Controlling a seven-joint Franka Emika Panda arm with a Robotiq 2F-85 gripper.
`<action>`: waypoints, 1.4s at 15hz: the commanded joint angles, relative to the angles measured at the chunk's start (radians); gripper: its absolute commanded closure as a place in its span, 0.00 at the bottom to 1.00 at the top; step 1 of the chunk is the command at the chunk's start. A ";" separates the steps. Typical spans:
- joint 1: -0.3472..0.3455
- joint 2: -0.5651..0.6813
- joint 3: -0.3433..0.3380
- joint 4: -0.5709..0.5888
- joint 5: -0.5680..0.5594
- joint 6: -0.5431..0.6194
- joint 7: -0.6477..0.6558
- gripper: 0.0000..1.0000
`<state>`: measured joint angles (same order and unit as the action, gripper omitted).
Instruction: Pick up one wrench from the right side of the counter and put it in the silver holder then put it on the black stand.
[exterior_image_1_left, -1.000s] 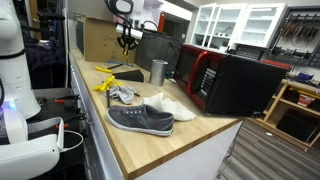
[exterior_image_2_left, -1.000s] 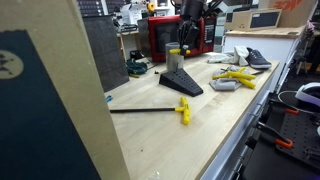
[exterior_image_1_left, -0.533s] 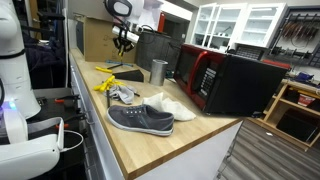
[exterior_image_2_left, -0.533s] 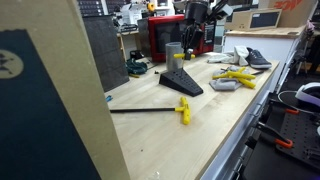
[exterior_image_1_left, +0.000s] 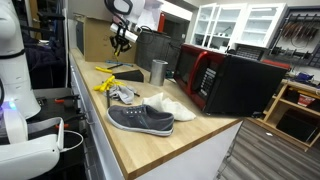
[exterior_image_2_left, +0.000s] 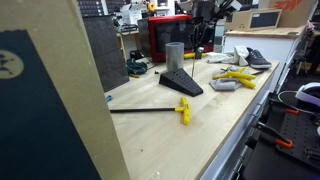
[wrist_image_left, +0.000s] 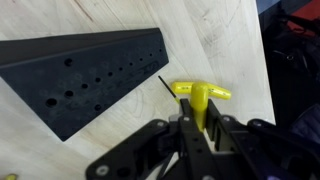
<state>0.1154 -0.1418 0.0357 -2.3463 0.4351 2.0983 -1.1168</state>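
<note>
My gripper (wrist_image_left: 197, 125) is shut on a wrench (wrist_image_left: 200, 95) with a yellow T-handle and a thin dark shaft. In the wrist view its handle stem sits between my fingers, above the light-brown counter (wrist_image_left: 215, 40). The black stand (wrist_image_left: 85, 75), a long flat piece with rows of holes, lies just to the left below me. In both exterior views the gripper (exterior_image_1_left: 120, 42) (exterior_image_2_left: 203, 28) hangs above the counter, beside the upright silver holder (exterior_image_1_left: 158, 71) (exterior_image_2_left: 174, 55) and the black stand (exterior_image_2_left: 182, 82).
Another yellow-handled wrench (exterior_image_2_left: 160, 110) lies on the counter near the stand. More yellow tools (exterior_image_2_left: 235, 77) and a shoe (exterior_image_1_left: 140, 118) lie further along. A red-and-black microwave (exterior_image_1_left: 225, 80) stands behind the holder. A cardboard panel (exterior_image_2_left: 50, 90) blocks part of an exterior view.
The gripper has moved sideways away from above the silver holder and a little lower, staying shut on the wrench.
</note>
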 joint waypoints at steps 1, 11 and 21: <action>-0.025 -0.019 -0.016 -0.005 -0.102 -0.037 0.004 0.96; -0.027 0.044 -0.023 0.073 -0.123 0.015 -0.063 0.96; -0.021 0.096 -0.012 0.111 0.034 -0.010 -0.134 0.96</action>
<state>0.1001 -0.0626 0.0184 -2.2586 0.4382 2.1066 -1.1981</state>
